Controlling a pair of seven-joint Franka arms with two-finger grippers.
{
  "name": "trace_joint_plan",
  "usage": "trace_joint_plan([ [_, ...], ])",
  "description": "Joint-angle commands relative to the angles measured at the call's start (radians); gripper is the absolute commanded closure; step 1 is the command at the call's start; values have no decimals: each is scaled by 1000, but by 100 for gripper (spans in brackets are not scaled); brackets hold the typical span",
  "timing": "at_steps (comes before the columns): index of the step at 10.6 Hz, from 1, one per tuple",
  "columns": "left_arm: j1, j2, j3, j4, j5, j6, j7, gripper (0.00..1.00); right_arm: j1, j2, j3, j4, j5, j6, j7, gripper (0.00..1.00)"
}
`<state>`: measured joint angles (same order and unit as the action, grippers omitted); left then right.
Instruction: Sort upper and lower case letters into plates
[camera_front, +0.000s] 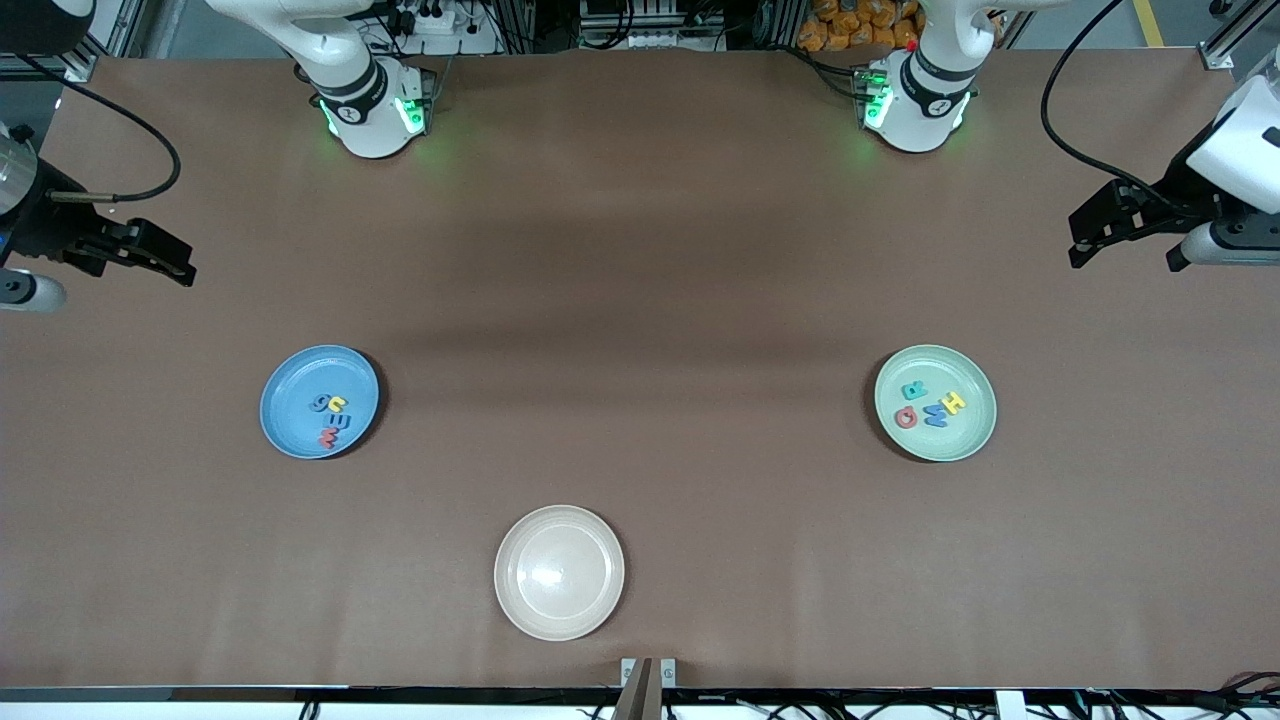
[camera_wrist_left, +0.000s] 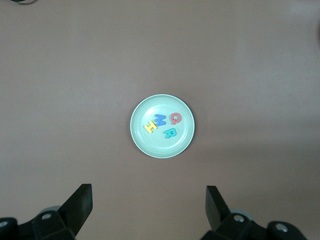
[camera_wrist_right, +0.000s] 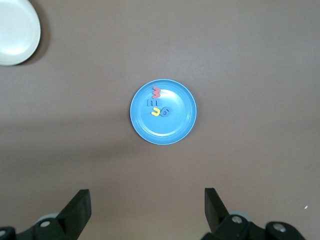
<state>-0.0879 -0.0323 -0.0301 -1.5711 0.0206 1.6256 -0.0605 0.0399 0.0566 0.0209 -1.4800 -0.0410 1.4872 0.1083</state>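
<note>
The sky blue plate (camera_front: 290, 400) (camera_wrist_right: 175, 127) lies toward the right arm's end and holds several small letters, among them a red one (camera_front: 328, 437) and a yellow one (camera_front: 338, 404). The mint green plate (camera_front: 965, 435) (camera_wrist_left: 150, 142) lies toward the left arm's end and holds a teal R (camera_front: 912, 391), yellow H (camera_front: 953, 402), blue M (camera_front: 936, 415) and red Q (camera_front: 906, 417). My right gripper (camera_front: 188, 268) (camera_wrist_right: 147, 196) hangs open and empty over the table's edge at its own end. My left gripper (camera_front: 1075, 243) (camera_wrist_left: 149, 192) hangs open and empty over the table at its end.
A cream-beige plate (camera_front: 559, 572) (camera_wrist_right: 15, 30) with nothing in it sits nearer to the front camera than both other plates, midway between them. Brown table (camera_front: 640, 300) stretches between the plates and the arm bases. A small bracket (camera_front: 648, 672) stands at the table's front edge.
</note>
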Motion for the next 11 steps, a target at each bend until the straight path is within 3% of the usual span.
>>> trace_joint_plan([
  [1, -10, -1, 2, 5, 24, -15, -10, 0, -3, -3, 5, 17, 15, -7, -56, 0],
  [8, -13, -1, 2, 3, 24, -15, -15, 0, 2, 5, 7, 27, 21, 73, -56, 0],
  [11, -15, -1, 2, 2, 24, -15, -13, 0, 9, 2, 4, 21, 85, 68, -77, 0],
])
